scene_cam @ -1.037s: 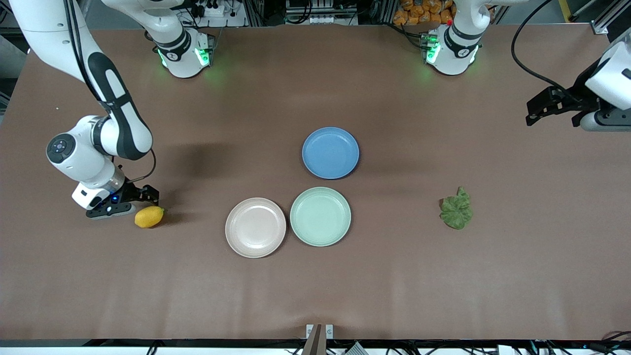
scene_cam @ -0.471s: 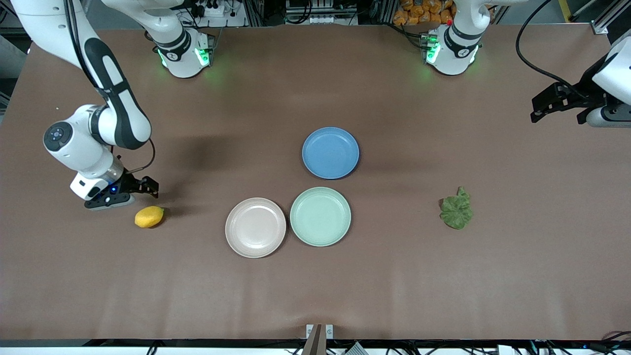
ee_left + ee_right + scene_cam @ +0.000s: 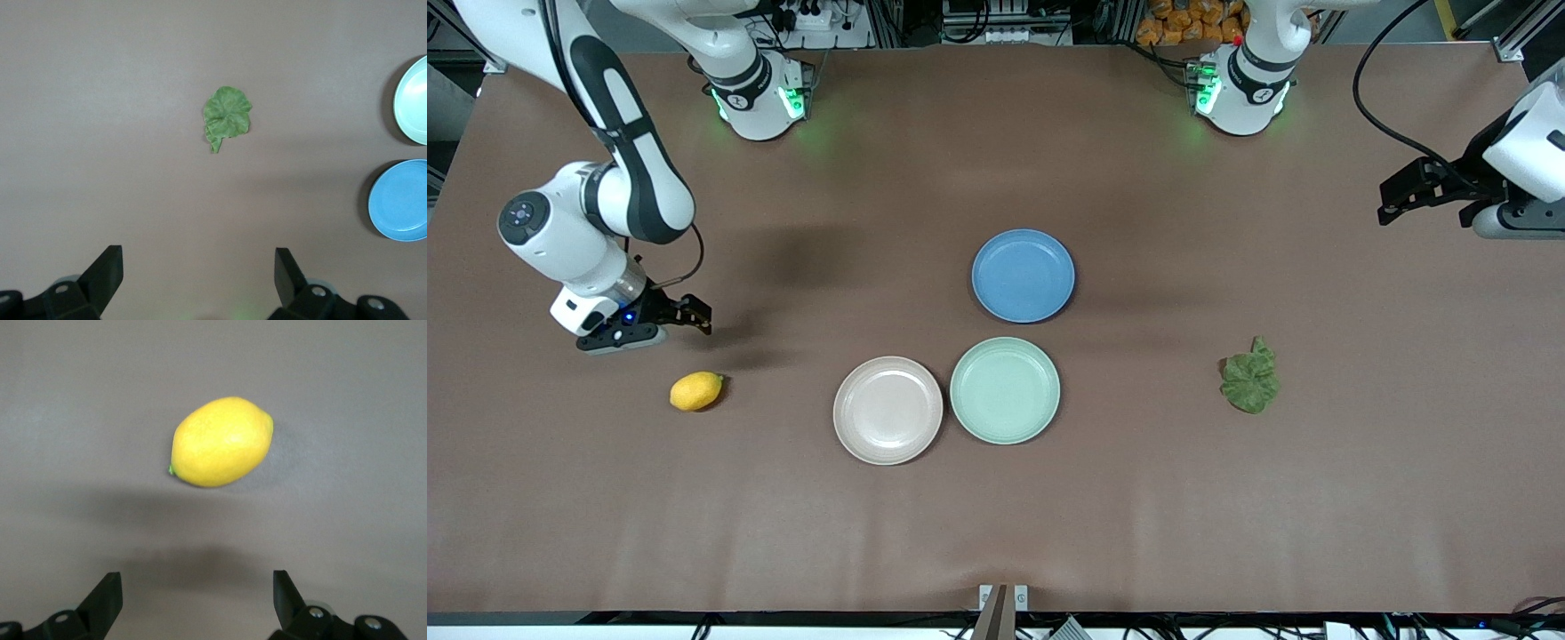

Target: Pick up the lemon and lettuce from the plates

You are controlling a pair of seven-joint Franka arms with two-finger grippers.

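Note:
The lemon [image 3: 695, 391] lies on the bare table toward the right arm's end; it also shows in the right wrist view [image 3: 221, 441]. My right gripper [image 3: 692, 316] is open and empty, up above the table beside the lemon. The lettuce [image 3: 1250, 378] lies on the bare table toward the left arm's end; it also shows in the left wrist view [image 3: 227, 117]. My left gripper [image 3: 1400, 197] is open and empty, high over the table's left-arm end. The beige-pink plate [image 3: 887, 410] and the mint green plate [image 3: 1005, 390] sit side by side mid-table, both empty.
A blue plate [image 3: 1023, 276] sits empty, farther from the front camera than the mint plate. In the left wrist view the mint plate [image 3: 413, 100] and the blue plate [image 3: 400, 200] show at the edge. Both arm bases stand along the table's back edge.
My right gripper has risen and drawn away from the lemon, which stays on the table. My left gripper has shifted only slightly. Lettuce and plates have not moved.

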